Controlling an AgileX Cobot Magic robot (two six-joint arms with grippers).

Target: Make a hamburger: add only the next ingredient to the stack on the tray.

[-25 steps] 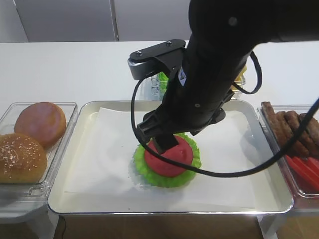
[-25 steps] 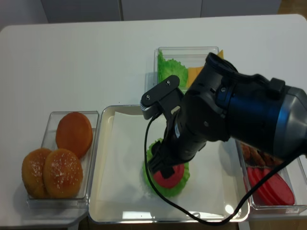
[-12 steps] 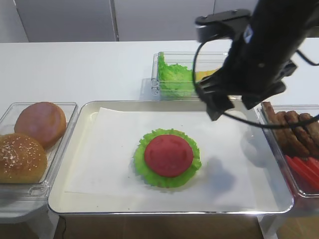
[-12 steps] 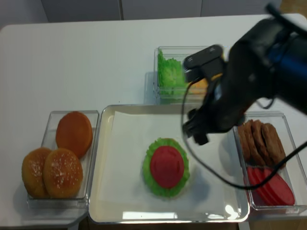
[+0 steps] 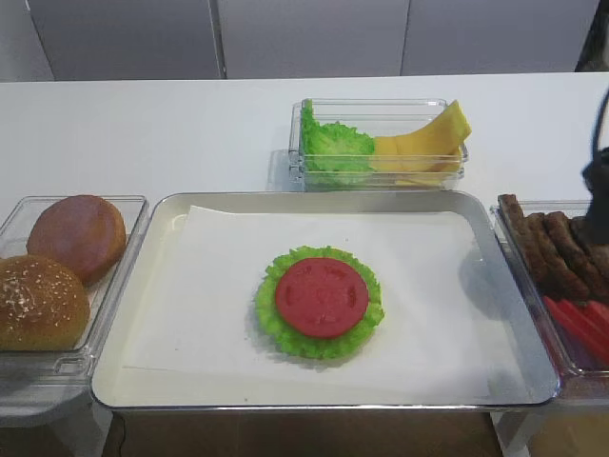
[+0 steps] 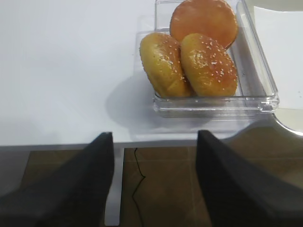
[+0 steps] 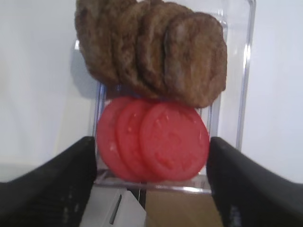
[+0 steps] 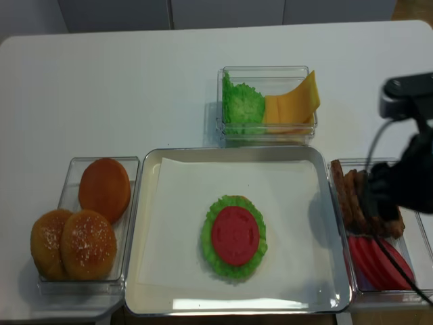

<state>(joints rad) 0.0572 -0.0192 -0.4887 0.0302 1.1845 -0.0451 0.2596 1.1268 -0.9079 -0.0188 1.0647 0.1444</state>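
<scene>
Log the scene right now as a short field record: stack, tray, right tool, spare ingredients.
stack: flat round red tomato slice lying on the round ruffled green lettuce piece
tray: shiny silver rectangular metal tray, white paper sheet under the stack
right tool: open, holding nothing, above the clear plastic container
spares: brown patties, three tomato slices

tomato slice (image 5: 322,296) on lettuce (image 5: 277,325) | mid-tray (image 5: 171,217) | buns (image 5: 76,234) left
</scene>
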